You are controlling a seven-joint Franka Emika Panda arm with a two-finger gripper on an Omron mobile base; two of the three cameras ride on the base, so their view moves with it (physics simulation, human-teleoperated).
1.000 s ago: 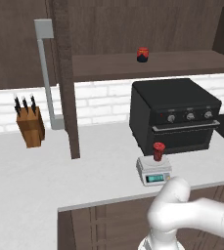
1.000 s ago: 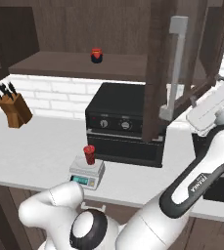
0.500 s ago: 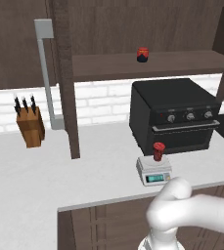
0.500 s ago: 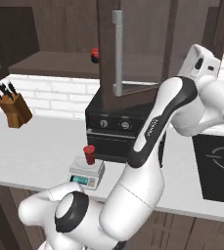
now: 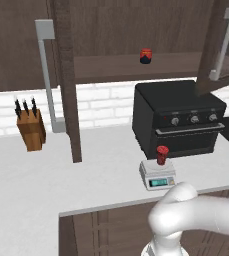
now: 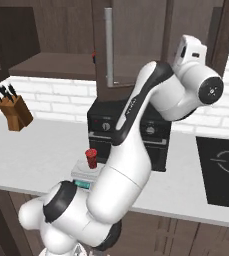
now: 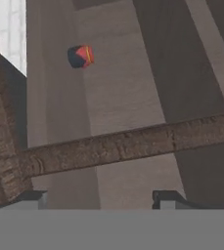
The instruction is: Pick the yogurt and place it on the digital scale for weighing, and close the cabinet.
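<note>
The yogurt (image 5: 162, 154) stands on the digital scale (image 5: 157, 174), low and right of centre in the left base view, so I judge that closing the cabinet (image 5: 66, 90) is the step in hand. To do it well, the hand should push flat on the door (image 6: 136, 45) near its grey handle (image 6: 108, 47) and follow the arc of the hinge. In the hand view the gripper (image 7: 99, 199) has its two tips wide apart, with nothing between them. The wooden door edge (image 7: 128, 146) crosses just above them; whether they touch it I cannot tell.
</note>
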